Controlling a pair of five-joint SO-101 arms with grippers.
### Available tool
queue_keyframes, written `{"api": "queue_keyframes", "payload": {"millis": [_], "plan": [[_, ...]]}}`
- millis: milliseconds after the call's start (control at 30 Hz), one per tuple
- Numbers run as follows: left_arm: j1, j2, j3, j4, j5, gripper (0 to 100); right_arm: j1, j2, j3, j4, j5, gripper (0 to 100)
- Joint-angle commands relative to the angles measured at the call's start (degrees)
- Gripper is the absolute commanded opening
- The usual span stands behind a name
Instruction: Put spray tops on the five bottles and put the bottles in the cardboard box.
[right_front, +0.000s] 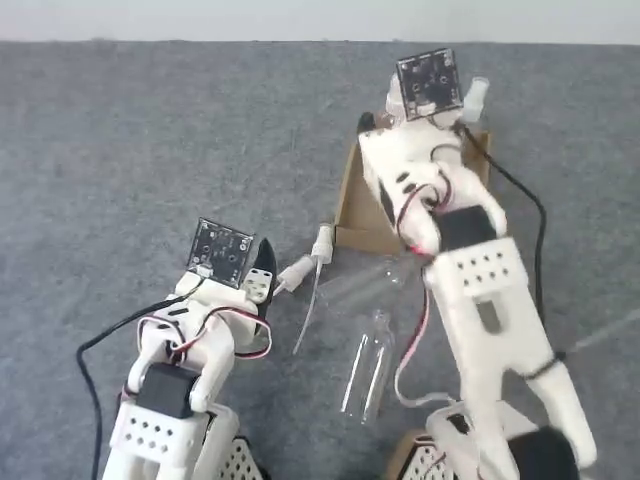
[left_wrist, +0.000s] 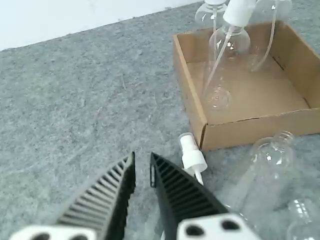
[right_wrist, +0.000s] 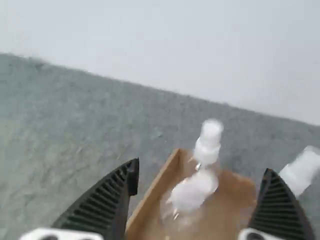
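Right claw (right_wrist: 200, 169) is hanging above the cardboard box (right_front: 352, 218) with its jaws spread wide and nothing between them. Left claw (left_wrist: 142, 156) is hovering low over the grey felt (right_front: 150, 140), well short of the box, its jaws standing only slightly apart and gripping nothing.

Inside the box, at its far end, clear bottles are already wearing white spray tops. One capped bottle (left_wrist: 226, 50) is leaning with its spray head toward the far wall and its round base toward the near wall, the dip tube running down its length. More capped bottles are showing behind it, but how many is hard to tell. The box's near half is showing bare cardboard floor.

Outside the box, a loose spray top (left_wrist: 193, 158) is lying on the felt just beside the box's near corner, head toward the box and thin tube trailing back toward the left arm. Two uncapped bottles are lying on their sides nearby. One open bottle (left_wrist: 269, 161) is pointing its threaded mouth at the box's near wall. Another bottle (right_front: 368, 365) is lying farther from the box, its long axis running near to far and its neck at the far end.
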Motion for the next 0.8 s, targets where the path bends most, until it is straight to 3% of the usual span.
{"api": "queue_keyframes", "payload": {"millis": [0, 300, 500, 700, 767], "plan": [[-0.18, -0.7, -0.4, -1.85, -0.26, 4, -3.74, -8.04, -0.7, 9.19, 0.09, 31.4], [-0.18, -0.7, -0.4, -1.85, -0.35, 4, -14.2, -19.74, 13.27, 15.43, -1.93, 31.4], [-0.18, -0.7, -0.4, -1.85, -0.35, 4, -17.1, -23.08, 17.85, 21.05, -12.13, 31.4], [-0.18, -0.7, -0.4, -1.76, -0.35, 4, -20.18, -22.81, 20.75, 25.27, -29.01, 31.4], [-0.18, -0.7, -0.4, -1.76, -0.35, 4, -20.97, -22.81, 21.98, 25.27, -30.24, 31.4]]}}
